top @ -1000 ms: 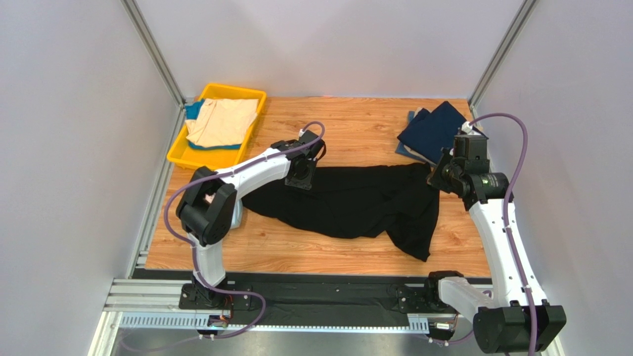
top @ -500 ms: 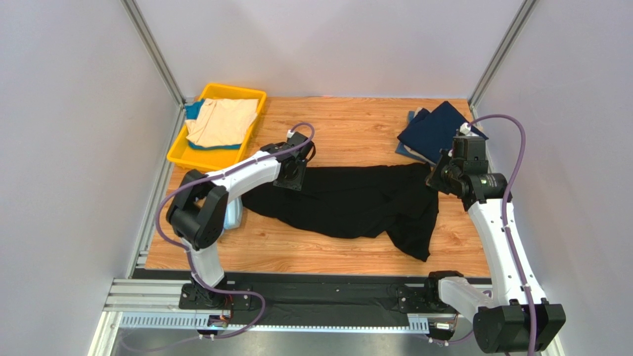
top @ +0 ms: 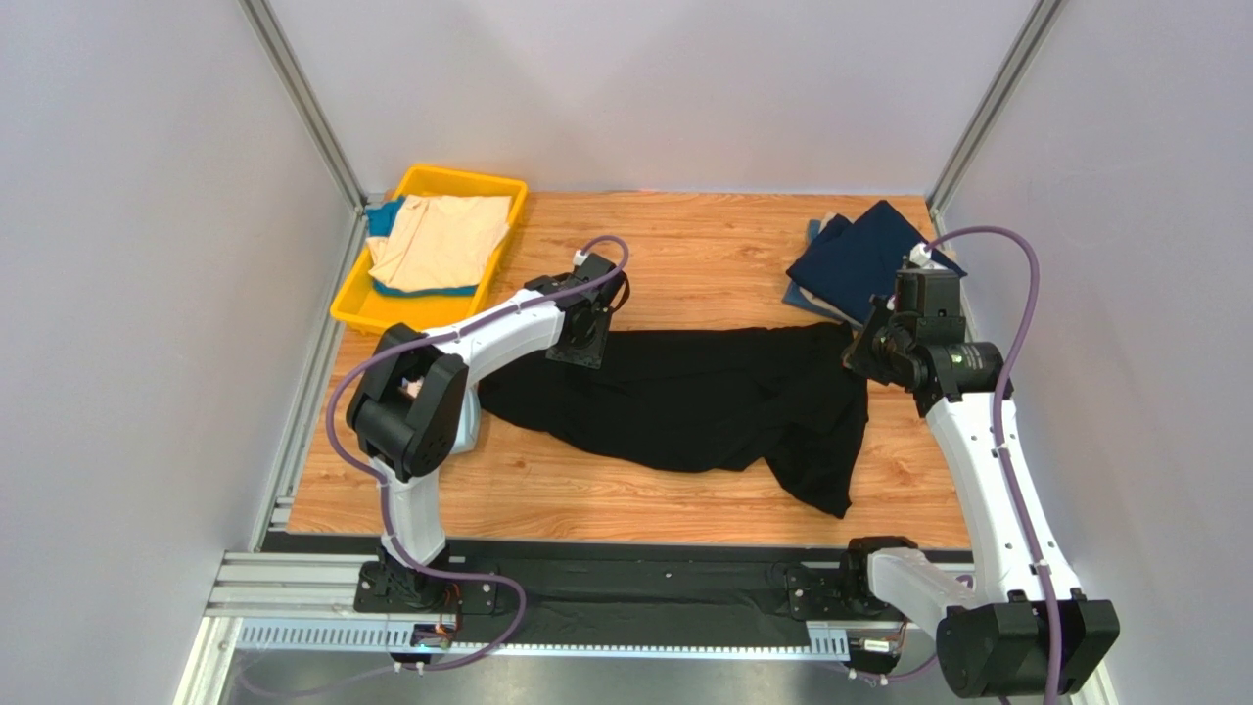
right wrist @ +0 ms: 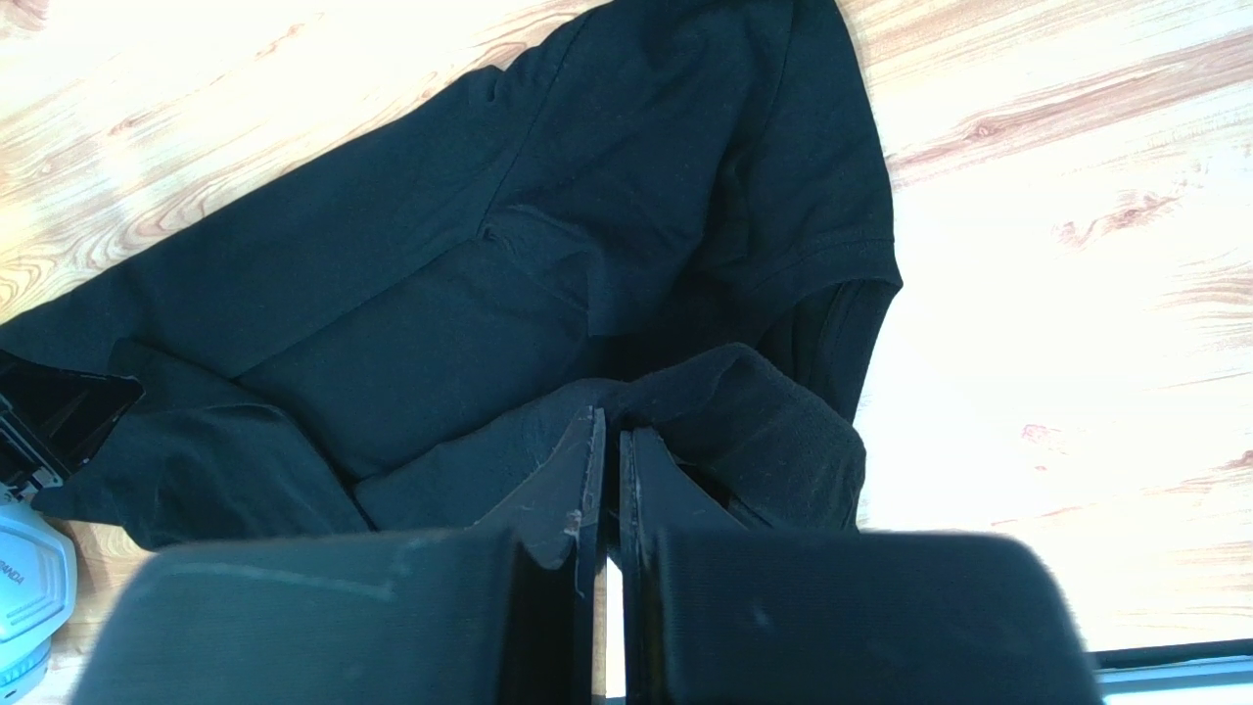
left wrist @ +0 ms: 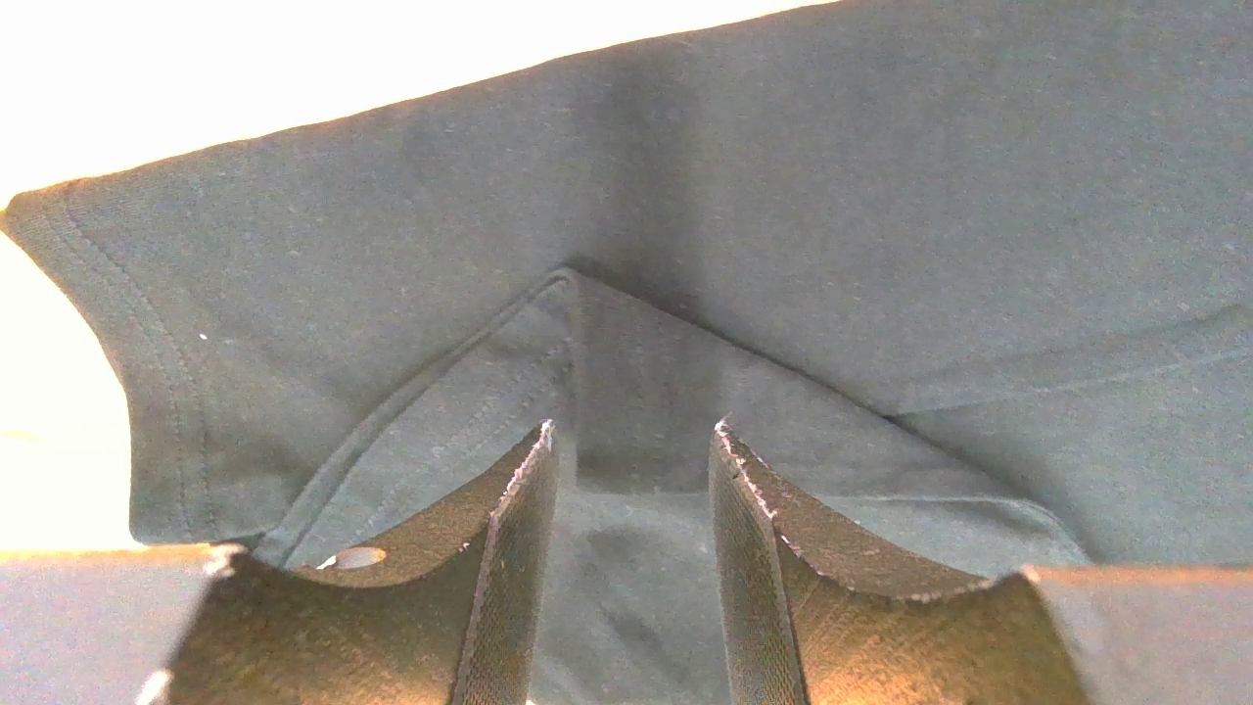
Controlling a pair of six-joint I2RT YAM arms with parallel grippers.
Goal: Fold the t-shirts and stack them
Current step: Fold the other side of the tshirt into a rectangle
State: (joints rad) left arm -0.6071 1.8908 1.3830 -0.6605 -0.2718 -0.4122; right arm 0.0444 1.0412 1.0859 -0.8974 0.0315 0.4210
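Wood table [top: 706, 250] | left hand [left wrist: 633, 434] parted over black t-shirt [top: 691, 397] | right hand [right wrist: 609, 423] pinching it

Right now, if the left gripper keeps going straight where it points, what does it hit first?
The black t-shirt: a folded, hemmed layer lies directly ahead of the open left gripper. It looks close, though depth is unclear.

No text can be read for certain in any view. In the right wrist view, a pale rounded casing [right wrist: 27, 580] sits at the lower left edge, just beside the black t-shirt [right wrist: 486, 294]. It carries a short line of small dark printed letters. They are too small, and too far cut off by the picture's edge, to make out.
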